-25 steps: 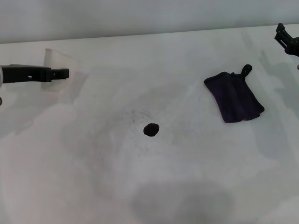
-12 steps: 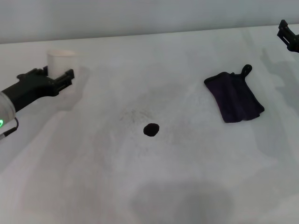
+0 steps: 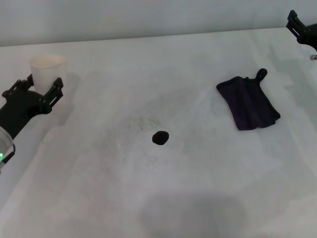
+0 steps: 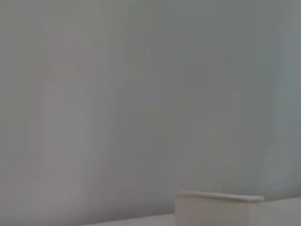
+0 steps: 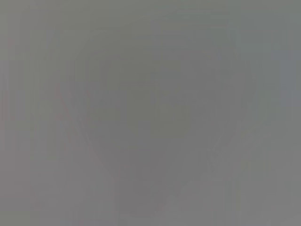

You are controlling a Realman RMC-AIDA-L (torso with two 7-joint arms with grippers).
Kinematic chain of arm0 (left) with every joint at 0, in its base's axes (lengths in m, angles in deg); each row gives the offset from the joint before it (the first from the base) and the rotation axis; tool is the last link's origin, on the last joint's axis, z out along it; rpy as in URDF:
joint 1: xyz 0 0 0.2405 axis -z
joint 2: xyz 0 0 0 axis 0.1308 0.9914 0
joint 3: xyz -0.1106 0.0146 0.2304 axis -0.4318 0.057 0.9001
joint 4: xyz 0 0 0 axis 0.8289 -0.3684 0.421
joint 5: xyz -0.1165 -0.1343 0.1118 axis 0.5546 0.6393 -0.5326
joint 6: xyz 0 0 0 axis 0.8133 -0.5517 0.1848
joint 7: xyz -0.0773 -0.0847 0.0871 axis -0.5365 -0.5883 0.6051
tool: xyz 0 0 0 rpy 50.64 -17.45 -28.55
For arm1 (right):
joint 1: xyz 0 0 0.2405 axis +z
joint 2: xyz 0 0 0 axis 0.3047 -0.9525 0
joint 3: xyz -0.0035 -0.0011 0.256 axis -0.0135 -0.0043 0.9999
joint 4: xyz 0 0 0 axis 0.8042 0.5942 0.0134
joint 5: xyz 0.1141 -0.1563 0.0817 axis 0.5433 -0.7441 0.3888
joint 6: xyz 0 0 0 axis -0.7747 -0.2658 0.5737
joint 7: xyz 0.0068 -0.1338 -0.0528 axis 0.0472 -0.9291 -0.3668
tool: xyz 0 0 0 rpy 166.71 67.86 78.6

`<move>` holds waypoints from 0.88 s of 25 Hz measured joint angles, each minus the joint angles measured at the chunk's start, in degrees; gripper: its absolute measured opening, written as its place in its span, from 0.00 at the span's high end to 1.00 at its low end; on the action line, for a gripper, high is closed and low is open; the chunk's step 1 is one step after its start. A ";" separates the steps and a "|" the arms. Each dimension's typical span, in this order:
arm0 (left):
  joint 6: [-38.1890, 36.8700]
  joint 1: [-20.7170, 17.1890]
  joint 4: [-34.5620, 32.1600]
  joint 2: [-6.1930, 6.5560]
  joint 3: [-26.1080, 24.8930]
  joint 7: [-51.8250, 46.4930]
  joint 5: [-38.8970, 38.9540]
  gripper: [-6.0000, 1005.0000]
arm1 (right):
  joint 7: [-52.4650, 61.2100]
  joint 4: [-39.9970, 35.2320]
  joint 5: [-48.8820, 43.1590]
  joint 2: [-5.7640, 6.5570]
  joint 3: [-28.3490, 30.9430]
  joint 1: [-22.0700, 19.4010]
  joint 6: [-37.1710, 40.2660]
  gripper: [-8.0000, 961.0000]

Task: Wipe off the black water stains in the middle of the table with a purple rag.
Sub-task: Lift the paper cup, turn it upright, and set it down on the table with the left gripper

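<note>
The black water stain [image 3: 160, 137] is a small round blot in the middle of the white table [image 3: 148, 198]. The purple rag [image 3: 248, 103] lies folded on the table's right, its loop tab pointing to the back. Neither gripper touches it. My left gripper [image 3: 39, 88] is at the table's left, far from the stain, with its fingers on either side of a white cup's lower part. They grip it. My right gripper [image 3: 299, 27] is at the far right back corner, beyond the rag. The right wrist view shows only grey.
The white cup [image 3: 48, 67] stands upright at the back left; its rim also shows in the left wrist view [image 4: 218, 197]. Faint grey speckled smudges [image 3: 143, 121] lie just behind the stain. A wall runs along the table's back edge.
My left arm has swung down toward the front left, and its gripper now points toward the back. The white cup shows a little farther left. The right gripper shifted slightly. Rag and stain have not moved.
</note>
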 joint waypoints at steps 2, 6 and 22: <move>0.18 0.11 1.18 -0.03 0.01 0.64 0.81 0.32 | 0.00 -0.32 0.00 0.01 0.00 0.32 0.19 0.09; -0.19 -0.05 2.70 -0.10 0.00 0.88 1.10 0.32 | 0.00 -0.75 0.00 -0.07 0.00 0.72 0.77 0.09; -0.30 -1.16 5.17 -0.14 -0.01 1.59 1.05 0.25 | 0.06 -0.17 0.00 -0.41 -0.03 0.92 0.77 0.09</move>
